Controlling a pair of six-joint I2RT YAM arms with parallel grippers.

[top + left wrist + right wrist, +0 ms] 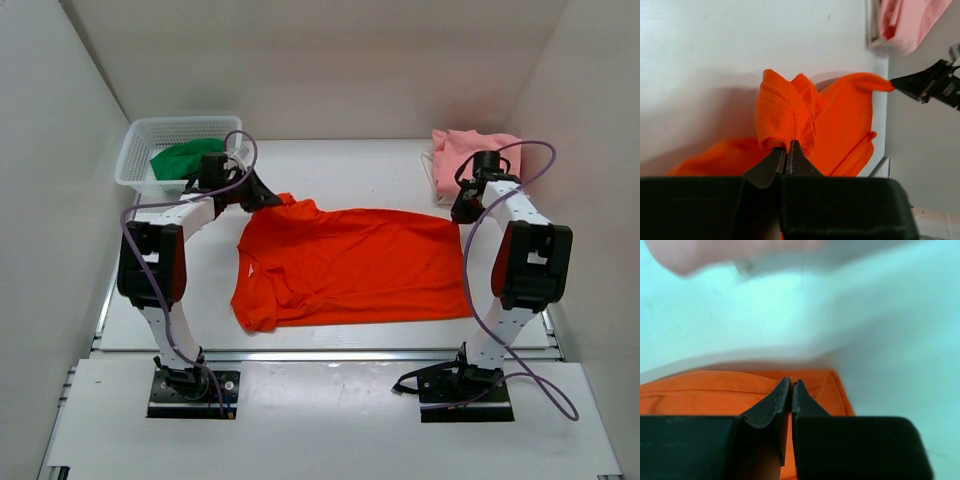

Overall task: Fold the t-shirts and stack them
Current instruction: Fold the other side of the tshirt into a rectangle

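From above we see the orange-red t-shirt point(350, 265) spread across the worktop point(370, 175). The pink t-shirt point(470, 150) lies at the far right corner, and the green t-shirt point(185, 160) sits inside the white basket point(135, 165). The left wrist view shows the left fingers point(790, 146) pinched shut on a bunched fold of orange cloth. The right wrist view shows the right fingers point(791, 382) closed on the shirt's edge. The left wrist view adds that this corner is drawn to a point at their tips.
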